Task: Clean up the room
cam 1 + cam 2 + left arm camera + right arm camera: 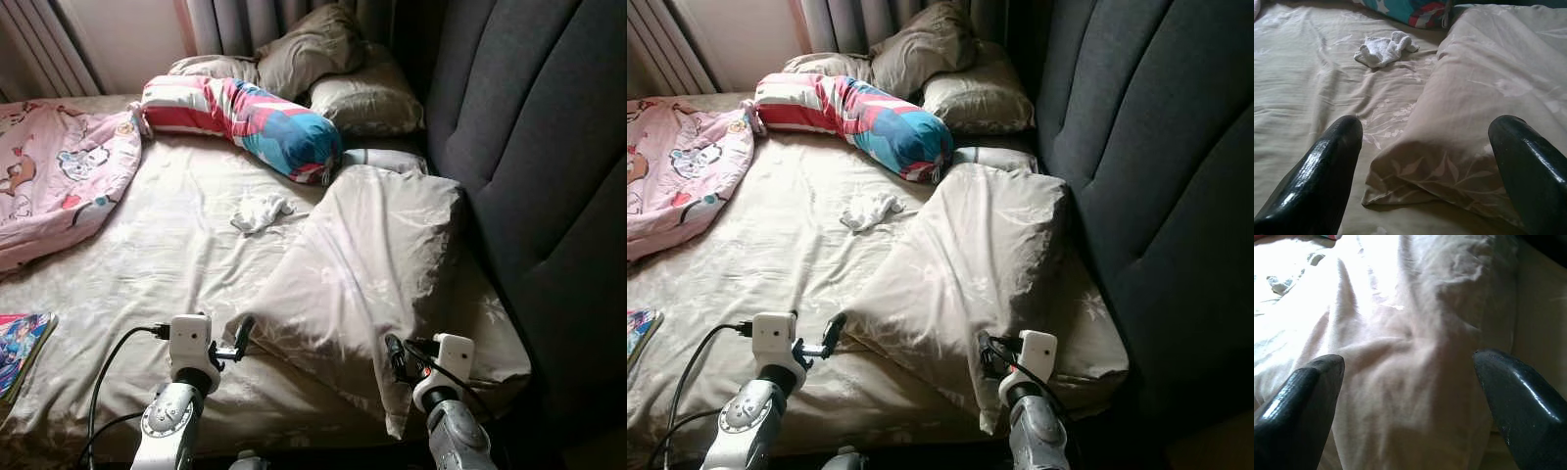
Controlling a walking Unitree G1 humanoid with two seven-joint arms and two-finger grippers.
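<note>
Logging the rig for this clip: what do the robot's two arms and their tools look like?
Both arms are silver metal with round joints, each carrying a white boxy wrist module and black cables; the left arm's cable loops out wide. The left tool and right tool each have two long, glossy black fingers with rounded tips. A small red spot shows on the right wrist.

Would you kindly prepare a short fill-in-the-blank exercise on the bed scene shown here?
1. The small white cloth lies on the ____.
2. Both the left gripper and the right gripper have their fingers ____.
3. The beige pillow lies beside the dark grey ____.
4. The pink blanket is on the robot's ____ side.

Missing words: bed; open; headboard; left
</note>
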